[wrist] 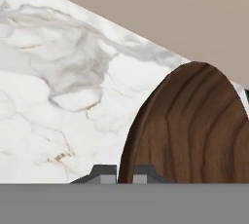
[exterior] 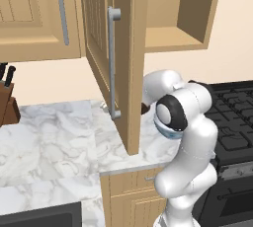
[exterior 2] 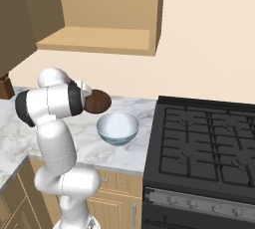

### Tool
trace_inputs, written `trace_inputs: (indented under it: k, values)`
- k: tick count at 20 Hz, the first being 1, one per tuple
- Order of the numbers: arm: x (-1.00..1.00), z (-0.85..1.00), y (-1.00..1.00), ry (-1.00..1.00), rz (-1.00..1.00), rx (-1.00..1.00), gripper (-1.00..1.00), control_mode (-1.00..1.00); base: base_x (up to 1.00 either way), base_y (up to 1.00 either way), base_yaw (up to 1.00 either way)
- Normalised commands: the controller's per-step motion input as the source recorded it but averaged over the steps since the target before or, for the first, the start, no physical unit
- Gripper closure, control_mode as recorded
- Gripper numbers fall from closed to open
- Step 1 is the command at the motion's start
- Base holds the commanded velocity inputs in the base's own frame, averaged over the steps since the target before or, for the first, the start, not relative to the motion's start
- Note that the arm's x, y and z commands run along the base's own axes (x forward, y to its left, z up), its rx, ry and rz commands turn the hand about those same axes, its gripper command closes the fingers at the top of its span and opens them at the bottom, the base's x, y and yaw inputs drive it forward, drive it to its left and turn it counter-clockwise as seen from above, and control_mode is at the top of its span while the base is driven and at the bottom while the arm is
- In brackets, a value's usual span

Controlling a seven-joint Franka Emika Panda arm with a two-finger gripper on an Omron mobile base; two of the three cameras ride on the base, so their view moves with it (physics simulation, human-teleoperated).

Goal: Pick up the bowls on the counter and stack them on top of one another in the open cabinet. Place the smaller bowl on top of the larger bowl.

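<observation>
While clamped, claw (wrist: 124, 173) holds wood-grained (round) smaller bowl (wrist: 194, 130).

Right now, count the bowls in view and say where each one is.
2. The larger bowl sits on the counter beside the stove; the smaller bowl is held in the pincer, lifted behind it.

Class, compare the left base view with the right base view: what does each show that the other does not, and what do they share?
Left base view: the open cabinet's door with its long grey handle, and more of the knife block.

Right base view: the larger bowl resting on the counter, and more of the smaller bowl at the arm's end.

Shared: the counter, the cabinet shelf, the stove and the arm.
</observation>
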Motion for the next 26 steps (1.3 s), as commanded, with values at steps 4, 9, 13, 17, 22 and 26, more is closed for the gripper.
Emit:
trace_inputs:
  k: [4, 9, 13, 17, 22, 26]
  values:
    - [-0.22, 0.19, -0.03, -0.08, 0.00, -0.07, 1.00, -1.00, 0.00, 0.00, 0.00]
    - [-0.11, 0.20, -0.10, -0.05, 0.00, -0.12, 1.00, -1.00, 0.00, 0.00, 0.00]
    - [-0.01, 0.24, -0.07, 0.00, 0.00, -0.14, 1.00, -1.00, 0.00, 0.00, 0.00]
    - [0.00, 0.23, -0.04, 0.00, 0.00, -0.12, 1.00, -1.00, 0.00, 0.00, 0.00]
    - [0.00, 0.23, -0.08, 0.02, 0.00, -0.10, 1.00, -1.00, 0.00, 0.00, 0.00]
    - [0.00, 0.23, -0.10, 0.03, 0.00, -0.07, 1.00, -1.00, 0.00, 0.00, 0.00]
